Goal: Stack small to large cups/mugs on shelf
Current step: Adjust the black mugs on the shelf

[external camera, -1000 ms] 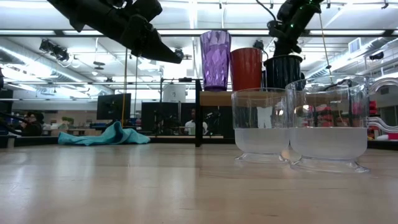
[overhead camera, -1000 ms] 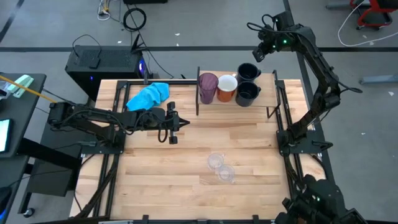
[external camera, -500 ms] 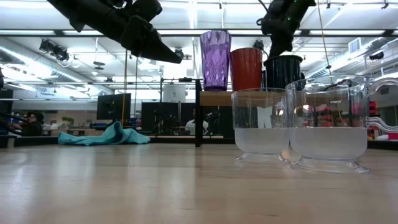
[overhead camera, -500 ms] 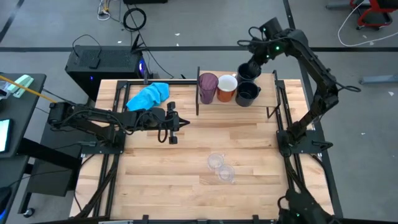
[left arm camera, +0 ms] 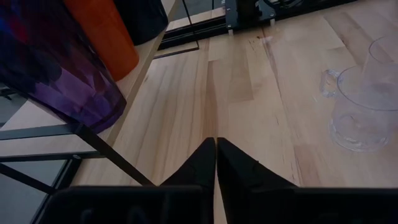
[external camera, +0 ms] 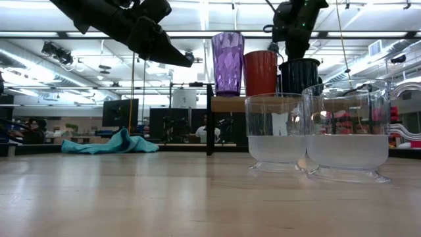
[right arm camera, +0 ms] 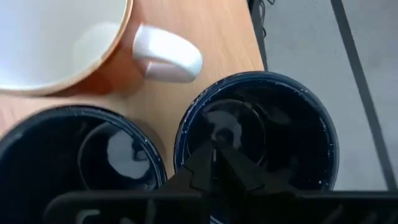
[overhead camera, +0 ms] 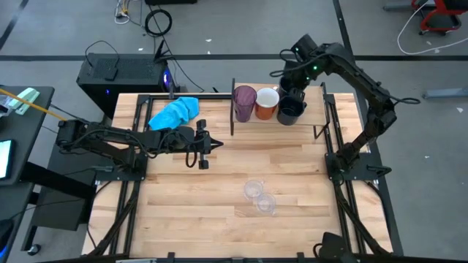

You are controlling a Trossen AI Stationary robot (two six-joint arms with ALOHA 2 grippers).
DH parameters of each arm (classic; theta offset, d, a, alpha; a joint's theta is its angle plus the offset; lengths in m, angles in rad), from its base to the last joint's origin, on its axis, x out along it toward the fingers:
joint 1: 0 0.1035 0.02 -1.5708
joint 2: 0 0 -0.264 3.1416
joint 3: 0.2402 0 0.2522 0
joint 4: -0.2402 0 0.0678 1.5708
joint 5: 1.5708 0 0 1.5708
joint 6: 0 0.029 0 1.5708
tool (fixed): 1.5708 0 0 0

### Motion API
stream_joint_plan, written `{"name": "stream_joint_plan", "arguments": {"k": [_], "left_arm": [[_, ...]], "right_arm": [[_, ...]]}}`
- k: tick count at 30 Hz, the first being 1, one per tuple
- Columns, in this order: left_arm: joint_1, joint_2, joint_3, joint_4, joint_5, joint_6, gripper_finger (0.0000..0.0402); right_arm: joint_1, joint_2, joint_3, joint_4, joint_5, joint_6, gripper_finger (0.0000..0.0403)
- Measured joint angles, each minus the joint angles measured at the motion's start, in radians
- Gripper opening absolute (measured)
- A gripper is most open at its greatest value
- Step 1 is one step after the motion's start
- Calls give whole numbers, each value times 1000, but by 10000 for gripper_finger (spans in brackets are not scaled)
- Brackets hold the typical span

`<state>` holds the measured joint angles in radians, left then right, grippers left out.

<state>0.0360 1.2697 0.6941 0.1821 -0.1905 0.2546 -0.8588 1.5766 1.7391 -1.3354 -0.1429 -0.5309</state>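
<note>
The right arm bends up high from the right side of the table (overhead camera: 219, 219) and reaches over to the far edge. Its right gripper (right arm camera: 214, 149) points down over the shelf (overhead camera: 252, 120). The two dark fingers (right arm camera: 198, 163) are just starting to open, with a small gap, and they hold nothing. The tips hang just over the open mouth of the far black mug (right arm camera: 256, 134). I cannot tell if they touch it.

The near black mug (right arm camera: 81, 158) stands just beside the far one. The orange mug (overhead camera: 267, 102) with its white inside is next to them on the left, and its white handle (right arm camera: 166, 55) points at the black mugs. The tall purple tumbler (overhead camera: 244, 102) stands at the left end of the row, by the thin dark side panel (overhead camera: 233, 108). All four stand upright on the shelf at the far side of the table.

The left arm is held well up and stretched out from the left side of the table. Its left gripper (left arm camera: 215, 163) points toward the middle. Its fingers (left arm camera: 202, 165) are pressed tight together and hold nothing.

Two small clear cups (overhead camera: 259, 196) stand upright near the middle of the table, close to each other, well apart from the shelf. A blue cloth (overhead camera: 175, 112) lies bunched up on the far left part of the table.
</note>
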Motion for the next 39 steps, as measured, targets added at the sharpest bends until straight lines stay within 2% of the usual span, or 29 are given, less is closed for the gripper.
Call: {"name": "stream_joint_plan", "arguments": {"k": [5,12,19,31,39], "left_arm": [[0,0,0,0,0,0,26],[0,0,0,0,0,0,17],[0,0,0,0,0,0,24],[0,0,0,0,0,-1,18],[-1,0,0,0,0,-4,23]], "right_arm": [[5,0,-35,34,38,-44,30],[4,0,-62,76,39,-71,30],[-4,0,-62,104,39,-75,31],[-18,1,-62,118,39,-64,79],[-25,16,-62,123,46,-55,92]]}}
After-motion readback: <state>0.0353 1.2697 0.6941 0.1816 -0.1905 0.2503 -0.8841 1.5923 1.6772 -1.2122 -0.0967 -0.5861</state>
